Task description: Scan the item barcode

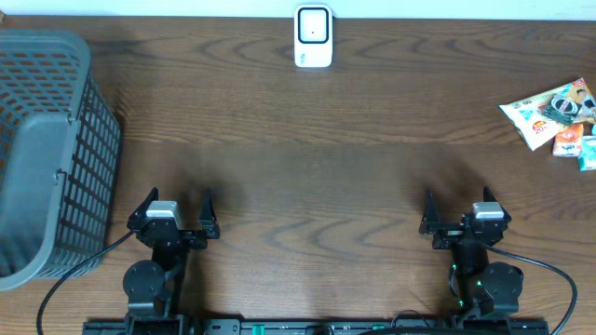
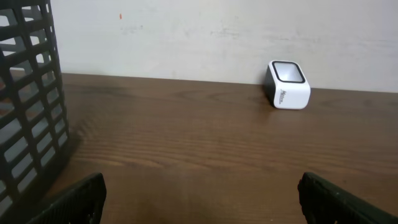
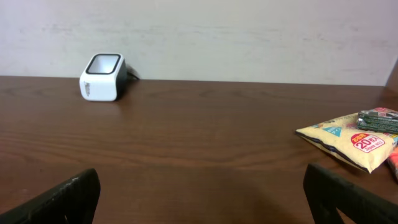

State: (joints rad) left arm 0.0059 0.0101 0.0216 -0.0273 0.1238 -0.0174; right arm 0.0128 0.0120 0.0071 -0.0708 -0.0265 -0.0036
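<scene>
A white barcode scanner (image 1: 313, 36) with a dark window stands at the table's far edge, also seen as the scanner (image 2: 287, 84) and the scanner (image 3: 103, 77) from the wrists. Snack packets (image 1: 553, 113) lie in a small pile at the far right; a yellow packet (image 3: 348, 140) with a dark item on top shows in the right wrist view. My left gripper (image 1: 178, 203) rests open at the near left, my right gripper (image 1: 458, 205) open at the near right. Both are empty and far from the packets and scanner.
A dark grey plastic basket (image 1: 42, 149) stands at the left edge of the brown wooden table (image 1: 307, 158), close beside my left gripper; its lattice wall (image 2: 28, 106) fills the left of the left wrist view. A pale wall runs behind the table.
</scene>
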